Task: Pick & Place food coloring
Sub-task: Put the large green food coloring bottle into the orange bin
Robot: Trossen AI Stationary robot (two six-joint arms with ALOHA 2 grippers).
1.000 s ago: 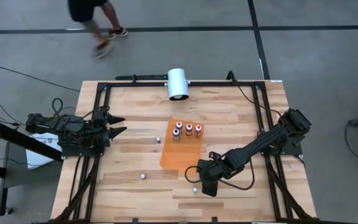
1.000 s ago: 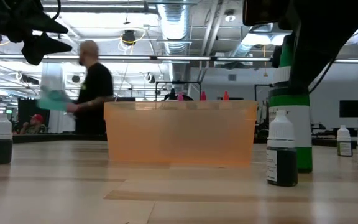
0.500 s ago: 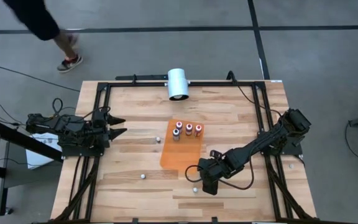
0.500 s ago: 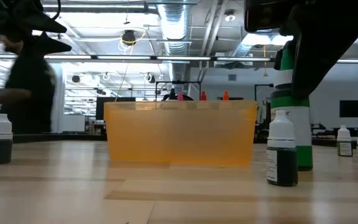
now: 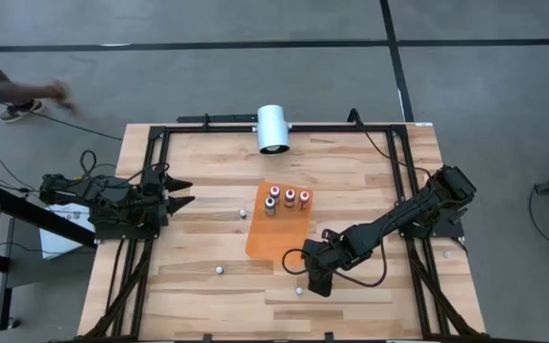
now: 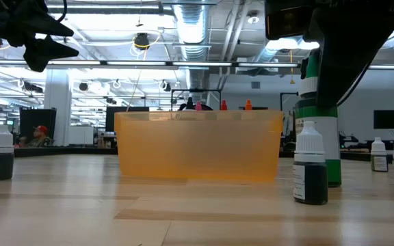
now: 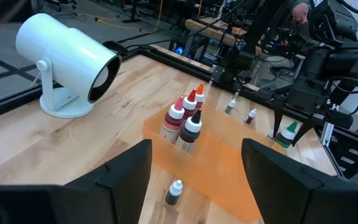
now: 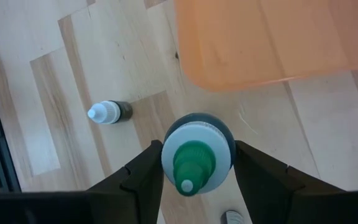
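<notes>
My right gripper [image 8: 197, 171] is shut on a green-topped food coloring bottle [image 8: 197, 155] just off the near right corner of the orange tray [image 5: 279, 233]. Several bottles [image 5: 288, 199] stand upright on their bases at the tray's far end. Loose bottles stand on the table: one [image 5: 242, 213] left of the tray, one [image 5: 219, 270] toward the near edge and one [image 8: 107, 112] close by my right gripper. My left gripper [image 5: 189, 191] waits open at the table's left edge, above the wood. My right gripper pinches the green-topped bottle between its two fingers [image 8: 143, 174], one on each side of the bottle's upper body below the collar [image 8: 168, 149]. The fingers come steeply from above. The bottle stays upright [image 6: 317, 130], its base low by the table; whether it rests there I cannot tell.
A white cylinder [image 5: 274, 127] lies on its stand at the far edge. A black frame [image 5: 155, 143] runs along the table's far, left and right sides. More small bottles [image 6: 378, 156] stand at the right. Bare wood spreads between the tray and the left arm.
A person beyond the table's far edge has walked toward the left and nearly out of the high view. Both grippers and the bottles stay about where they were.
</notes>
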